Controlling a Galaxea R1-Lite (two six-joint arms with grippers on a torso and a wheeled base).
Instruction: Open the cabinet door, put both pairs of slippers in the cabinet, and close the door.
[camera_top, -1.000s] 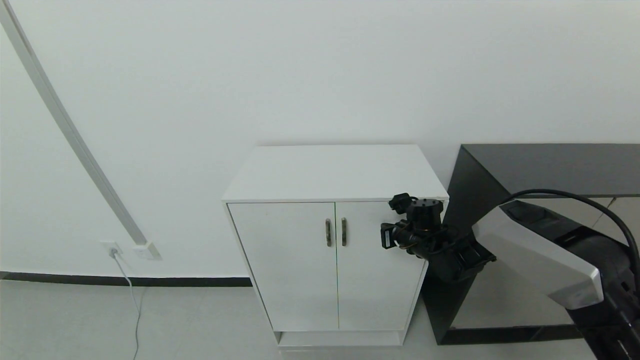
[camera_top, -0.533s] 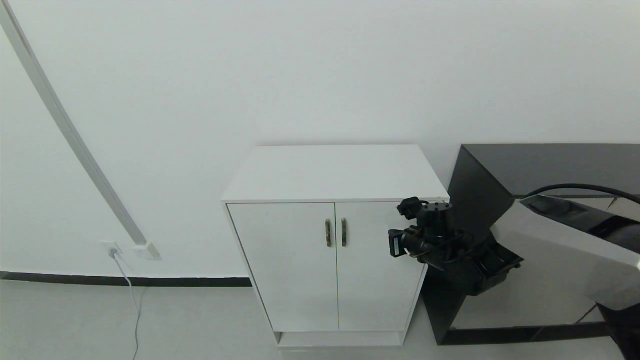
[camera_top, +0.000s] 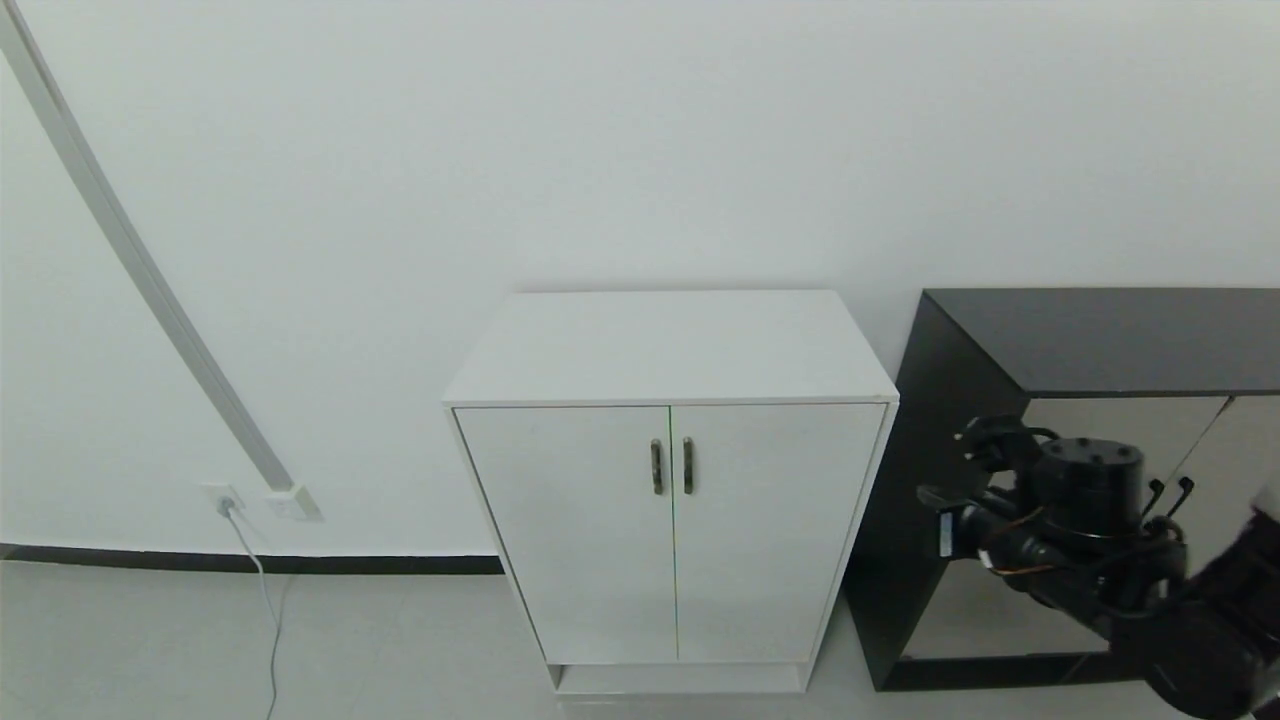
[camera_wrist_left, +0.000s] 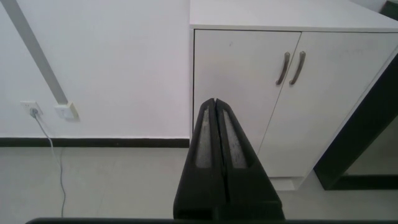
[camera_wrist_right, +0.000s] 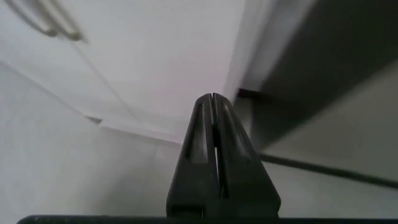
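Straight ahead, white two-door cabinet (camera_top: 672, 530)

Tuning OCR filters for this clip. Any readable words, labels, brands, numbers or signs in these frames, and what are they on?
No text can be read.
White cabinet and its handles: no print.
Black sideboard beside it: no print.
Wall socket: no marking can be made out.
Small pale tag on the right arm: too small to read.
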